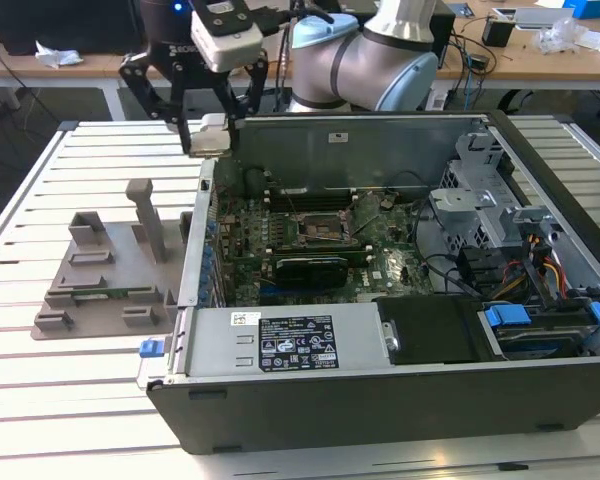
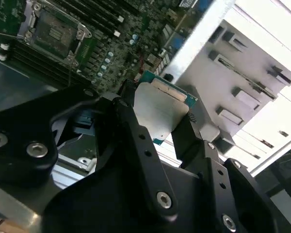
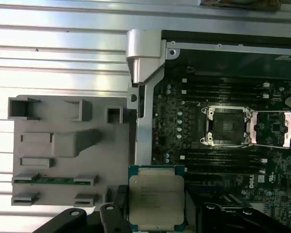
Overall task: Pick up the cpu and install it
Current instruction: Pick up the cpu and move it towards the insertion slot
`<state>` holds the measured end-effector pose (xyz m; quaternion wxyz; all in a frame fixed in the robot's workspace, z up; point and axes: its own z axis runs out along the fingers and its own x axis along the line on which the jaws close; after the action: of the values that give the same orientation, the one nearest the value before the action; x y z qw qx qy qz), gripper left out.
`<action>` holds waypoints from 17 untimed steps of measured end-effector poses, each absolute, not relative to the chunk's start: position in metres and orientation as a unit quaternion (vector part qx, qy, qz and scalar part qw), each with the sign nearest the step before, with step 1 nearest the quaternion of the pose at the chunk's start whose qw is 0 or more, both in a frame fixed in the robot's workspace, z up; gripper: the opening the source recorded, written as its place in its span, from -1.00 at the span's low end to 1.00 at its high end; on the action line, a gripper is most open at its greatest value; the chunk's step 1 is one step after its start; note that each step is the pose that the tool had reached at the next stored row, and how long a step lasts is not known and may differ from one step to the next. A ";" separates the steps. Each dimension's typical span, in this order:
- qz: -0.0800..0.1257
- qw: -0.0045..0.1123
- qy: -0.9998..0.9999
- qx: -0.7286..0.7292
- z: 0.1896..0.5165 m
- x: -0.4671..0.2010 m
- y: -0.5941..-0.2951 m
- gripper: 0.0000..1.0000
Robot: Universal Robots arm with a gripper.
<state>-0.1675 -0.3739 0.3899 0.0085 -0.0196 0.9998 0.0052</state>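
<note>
The cpu, a flat square chip with a silver top and a green edge, hangs in the air, and my gripper is shut on it. It sits above the back corner of the open computer case, on the exterior view's left. In both wrist views the black fingers clamp two opposite edges of the cpu. The open cpu socket lies on the green motherboard inside the case, apart from the chip, with its metal frame lifted.
A grey plastic tray with upright holders lies on the slatted table beside the case; a green stick rests in it. Inside the case are a black fan card, drive bays and cables.
</note>
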 end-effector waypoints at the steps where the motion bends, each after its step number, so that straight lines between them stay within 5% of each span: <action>1: 0.005 0.008 1.000 -0.020 0.390 -0.162 -0.374 0.09; 17: 0.005 0.008 1.000 -0.020 0.389 -0.065 -0.373 0.09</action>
<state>-0.0653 -0.3734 0.3891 0.0084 -0.0196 0.9998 0.0052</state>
